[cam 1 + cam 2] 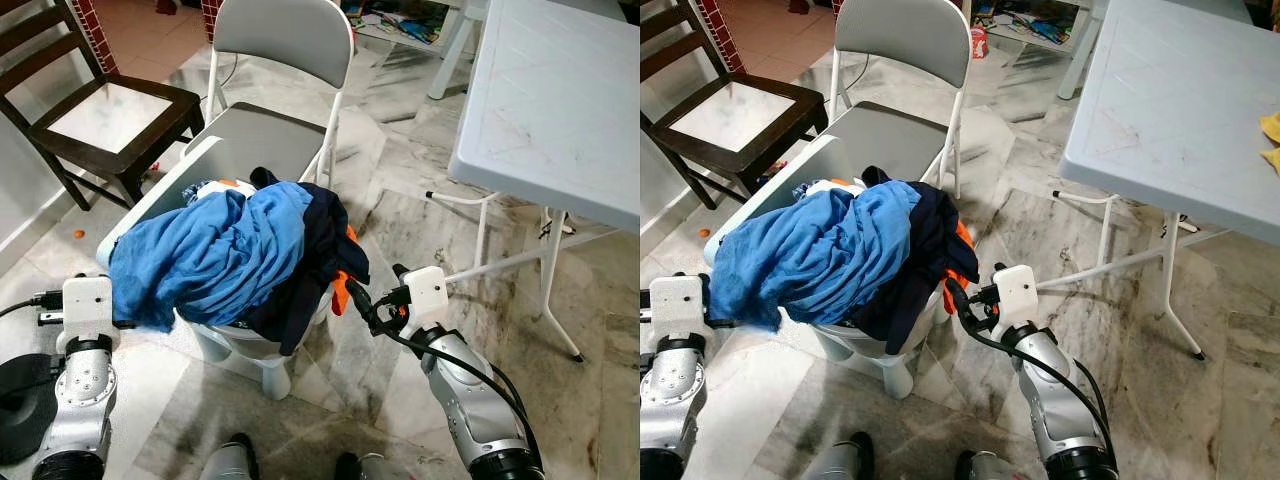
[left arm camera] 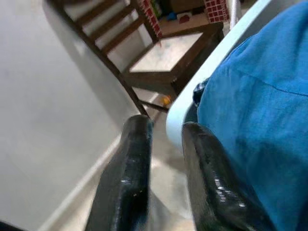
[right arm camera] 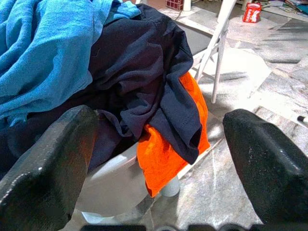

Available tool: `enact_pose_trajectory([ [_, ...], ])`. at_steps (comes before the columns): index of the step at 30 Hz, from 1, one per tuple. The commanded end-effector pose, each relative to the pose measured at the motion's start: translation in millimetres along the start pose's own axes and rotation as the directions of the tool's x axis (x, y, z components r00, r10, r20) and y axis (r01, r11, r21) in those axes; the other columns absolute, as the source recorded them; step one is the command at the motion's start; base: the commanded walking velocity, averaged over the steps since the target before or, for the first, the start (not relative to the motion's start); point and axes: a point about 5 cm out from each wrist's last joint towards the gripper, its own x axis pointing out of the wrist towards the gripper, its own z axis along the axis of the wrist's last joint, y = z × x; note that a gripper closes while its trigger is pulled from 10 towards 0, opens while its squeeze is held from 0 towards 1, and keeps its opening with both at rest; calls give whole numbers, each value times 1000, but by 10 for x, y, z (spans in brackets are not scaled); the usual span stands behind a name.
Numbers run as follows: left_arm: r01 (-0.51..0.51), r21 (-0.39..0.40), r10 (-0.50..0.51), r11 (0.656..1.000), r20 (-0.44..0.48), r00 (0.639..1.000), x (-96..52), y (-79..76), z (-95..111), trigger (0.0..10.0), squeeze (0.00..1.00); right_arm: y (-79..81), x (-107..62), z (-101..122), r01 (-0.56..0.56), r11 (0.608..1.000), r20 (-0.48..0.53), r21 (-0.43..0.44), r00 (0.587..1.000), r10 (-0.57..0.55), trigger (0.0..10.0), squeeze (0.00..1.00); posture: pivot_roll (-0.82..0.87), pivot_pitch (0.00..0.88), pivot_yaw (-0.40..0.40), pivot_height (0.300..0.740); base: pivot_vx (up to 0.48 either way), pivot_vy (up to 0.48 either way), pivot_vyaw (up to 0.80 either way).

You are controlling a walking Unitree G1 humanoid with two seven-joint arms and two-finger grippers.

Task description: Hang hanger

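Both claws flank laundry basket (image 1: 215, 150); right claw (image 3: 159, 144) spread.

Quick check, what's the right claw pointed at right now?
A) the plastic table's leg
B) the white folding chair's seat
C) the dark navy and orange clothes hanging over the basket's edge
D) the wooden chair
C: the right wrist view shows the right claw open, its fingers framing the navy garment and orange cloth draped over the white laundry basket; in the head view it sits just beside them.
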Motion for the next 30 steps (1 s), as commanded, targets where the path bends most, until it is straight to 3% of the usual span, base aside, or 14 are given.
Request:
enact_pose_trajectory([
  [1,-8,70,4,998,49,999,-25,45,41,10000,1000,-10,-35,-50,8,1000,-23,-2,1000,-8,10000,0,57,205,-58,740,0,0,0],
  [6,-7,88,-9,996,178,984,51,27,297,10000,1000,5,-35,-63,5,1000,-25,0,1000,-5,10000,0,64,207,-59,740,0,0,0],
  [9,5,40,-13,999,211,977,111,-48,423,10000,1000,18,-28,-56,0,1000,-24,0,1000,0,10000,0,62,207,-59,740,0,0,0],
  [10,45,-9,-42,999,233,971,161,-149,525,10000,1000,19,-25,-52,-1,1000,-23,0,1000,1,10000,0,62,207,-59,740,0,0,0],
  [12,91,-36,-79,995,247,966,189,-231,574,10000,1000,15,-26,-51,1,1000,-23,0,1000,-1,10000,0,58,207,-60,740,0,0,0],
  [13,91,-36,-79,995,247,966,189,-231,574,10000,1000,15,-26,-51,1,1000,-23,0,1000,-1,10000,0,58,207,-60,740,0,0,0],
  [16,202,-70,-181,977,232,956,292,-461,641,10000,1000,22,-42,-57,3,1000,-24,2,1000,-3,10000,0,47,216,-61,740,0,0,0],
  [21,282,-121,-246,952,253,936,414,-693,845,10000,1000,65,-80,-90,-1,1000,-31,4,1000,1,10000,0,24,213,-53,740,0,0,0],
  [28,407,-182,-366,895,223,904,397,-1012,890,10000,1000,42,-152,-145,24,1000,-47,10,999,-23,10000,0,2,186,-45,740,0,0,0],
  [30,463,-206,-428,862,193,883,359,-1124,852,10000,1000,19,-182,-175,40,999,-60,15,997,-39,10000,0,2,180,-46,740,0,0,0],
])
